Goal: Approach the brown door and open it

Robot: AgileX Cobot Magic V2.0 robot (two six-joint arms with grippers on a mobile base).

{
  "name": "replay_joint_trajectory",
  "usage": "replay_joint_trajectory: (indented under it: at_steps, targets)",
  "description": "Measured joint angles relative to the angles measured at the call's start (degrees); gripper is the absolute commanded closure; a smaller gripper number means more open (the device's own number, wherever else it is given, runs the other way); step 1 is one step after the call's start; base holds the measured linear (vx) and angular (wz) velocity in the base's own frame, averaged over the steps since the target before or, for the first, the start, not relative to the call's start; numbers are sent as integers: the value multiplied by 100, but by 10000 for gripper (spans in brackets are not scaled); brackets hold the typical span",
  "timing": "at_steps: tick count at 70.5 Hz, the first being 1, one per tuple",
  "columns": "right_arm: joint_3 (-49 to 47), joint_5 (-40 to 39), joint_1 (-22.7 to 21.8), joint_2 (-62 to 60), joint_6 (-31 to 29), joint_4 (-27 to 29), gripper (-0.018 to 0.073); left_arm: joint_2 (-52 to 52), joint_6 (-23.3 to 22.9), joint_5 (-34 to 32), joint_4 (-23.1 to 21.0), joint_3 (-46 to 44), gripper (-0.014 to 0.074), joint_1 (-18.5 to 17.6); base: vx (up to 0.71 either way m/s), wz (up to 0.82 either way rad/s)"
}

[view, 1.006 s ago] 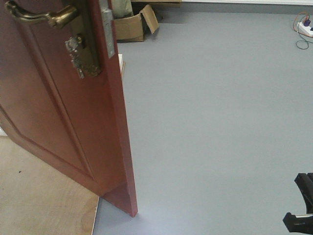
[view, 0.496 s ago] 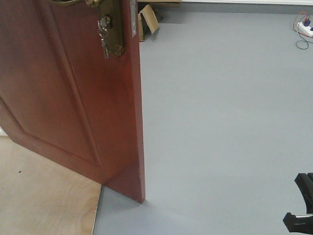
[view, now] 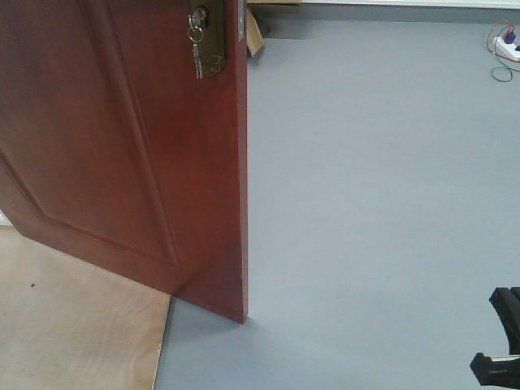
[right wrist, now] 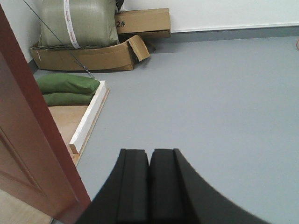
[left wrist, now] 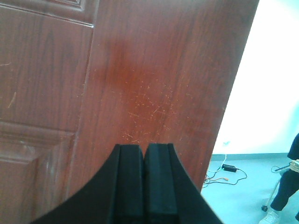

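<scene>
The brown door (view: 122, 146) fills the left of the front view, standing ajar with its free edge near the middle. Only the lower end of its brass backplate with hanging keys (view: 197, 45) shows at the top; the lever handle is out of view. My left gripper (left wrist: 144, 147) is shut with nothing in it, its fingertips just short of the door's scratched face (left wrist: 149, 79). My right gripper (right wrist: 149, 152) is shut and empty above the grey floor, to the right of the door's edge (right wrist: 32, 140). A black piece of my right arm (view: 500, 341) shows at the bottom right.
Cardboard boxes (right wrist: 93, 56) and a wrapped bale (right wrist: 77, 21) stand against the far wall, with green sacks (right wrist: 67, 84) and a white board (right wrist: 88, 119) behind the door. A power strip with cables (view: 505, 45) lies far right. A person's leg (left wrist: 285, 196) shows beyond the door.
In the front view the door's edge has shifted right and the door fills more of the frame. The lever handle has slid out of the top; only the keys remain visible.
</scene>
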Motion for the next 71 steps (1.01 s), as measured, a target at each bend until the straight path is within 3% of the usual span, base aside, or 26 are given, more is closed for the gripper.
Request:
replay_joint_trajectory:
  at_steps: [71]
  targets:
    - [0, 0, 0, 0, 0, 0, 559, 0, 0, 0, 0, 0, 580, 0, 9, -2]
